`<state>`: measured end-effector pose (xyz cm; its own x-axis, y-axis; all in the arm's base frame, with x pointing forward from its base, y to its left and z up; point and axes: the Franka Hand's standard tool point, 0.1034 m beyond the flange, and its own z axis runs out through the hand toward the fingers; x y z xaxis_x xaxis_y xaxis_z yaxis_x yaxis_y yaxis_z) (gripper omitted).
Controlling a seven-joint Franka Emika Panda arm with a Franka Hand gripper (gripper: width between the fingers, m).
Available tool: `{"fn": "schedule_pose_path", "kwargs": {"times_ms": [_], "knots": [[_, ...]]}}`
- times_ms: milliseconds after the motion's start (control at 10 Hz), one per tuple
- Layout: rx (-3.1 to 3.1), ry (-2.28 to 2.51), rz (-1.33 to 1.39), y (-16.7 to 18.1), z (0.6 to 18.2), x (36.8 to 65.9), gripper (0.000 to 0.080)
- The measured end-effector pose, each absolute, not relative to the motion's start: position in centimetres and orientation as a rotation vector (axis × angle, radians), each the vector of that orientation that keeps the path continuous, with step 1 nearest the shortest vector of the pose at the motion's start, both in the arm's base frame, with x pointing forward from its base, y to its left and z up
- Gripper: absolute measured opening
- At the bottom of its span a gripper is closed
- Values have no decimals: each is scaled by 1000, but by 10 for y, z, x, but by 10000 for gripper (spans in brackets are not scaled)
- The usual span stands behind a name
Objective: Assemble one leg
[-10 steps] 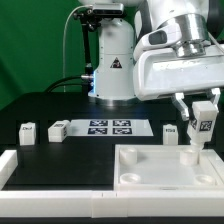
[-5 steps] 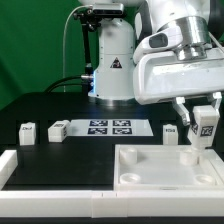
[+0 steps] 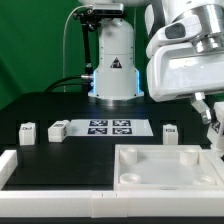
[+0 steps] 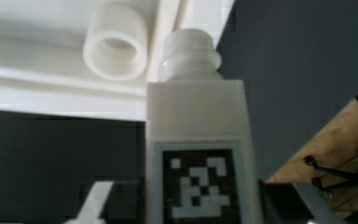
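Arm (image 3: 190,60) hangs at the exterior view's right, jaws gripping leg (image 4: 197,140).

Green backdrop (image 3: 30,40), perhaps cloth; black table (image 3: 40,108)

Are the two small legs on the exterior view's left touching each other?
Apart. The exterior view shows dark table between the outer leg and the leg nearer the marker board.

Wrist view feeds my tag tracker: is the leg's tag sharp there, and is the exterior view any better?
Wrist view: the leg runs down the middle of the frame, its tag is soft-edged, and the socket behind is blurred. Exterior view: even light, no glare, and the marker board tags are clearer.
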<state>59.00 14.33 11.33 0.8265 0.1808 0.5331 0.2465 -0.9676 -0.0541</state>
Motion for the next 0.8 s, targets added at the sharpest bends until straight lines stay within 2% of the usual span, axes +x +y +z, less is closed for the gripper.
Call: {"fn": "schedule_pose_path", "kwargs": {"times_ms": [300, 500, 800], "knots": [[-2892, -346, -816, 141, 111, 590, 291], [-2896, -343, -839, 128, 111, 615, 291], [-2902, -342, -840, 120, 101, 622, 291]]}}
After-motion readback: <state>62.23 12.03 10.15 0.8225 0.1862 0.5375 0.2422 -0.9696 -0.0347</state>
